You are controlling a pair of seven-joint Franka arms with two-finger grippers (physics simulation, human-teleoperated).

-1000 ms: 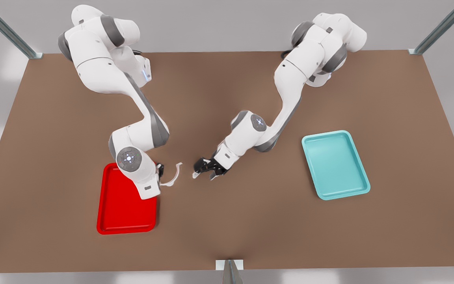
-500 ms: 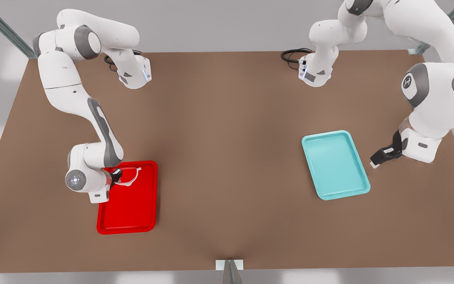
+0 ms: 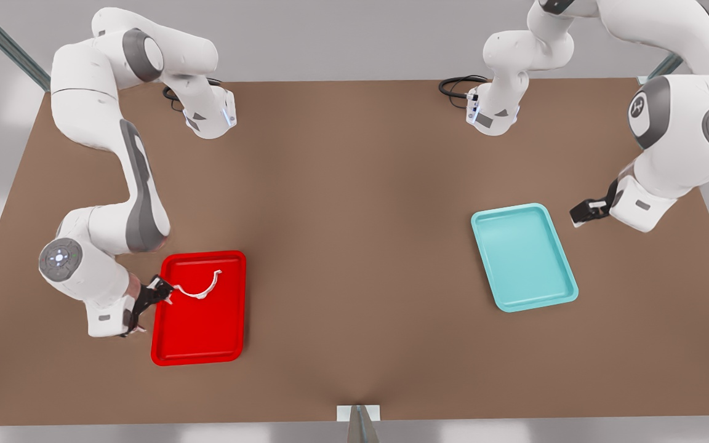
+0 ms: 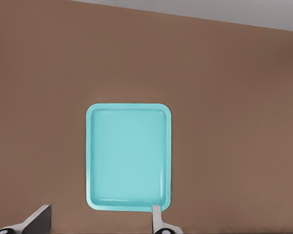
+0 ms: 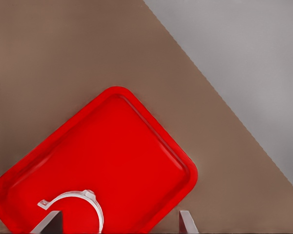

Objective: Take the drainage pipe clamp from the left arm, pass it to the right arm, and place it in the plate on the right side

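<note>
Two trays sit on the brown table [image 3: 354, 246]. The drainage pipe clamp [image 3: 197, 288] lies inside the red plate [image 3: 197, 338], in its upper half, free of any grip. The right gripper [image 3: 148, 307] hangs at the plate's 9 o'clock edge, fingers [image 5: 186, 222] spread apart, the clamp just beside them at about 2 o'clock. The left gripper [image 3: 583, 213] hovers near the teal tray [image 3: 524, 257] at its 2 o'clock corner, fingers [image 4: 156, 219] open and holding nothing.
</note>
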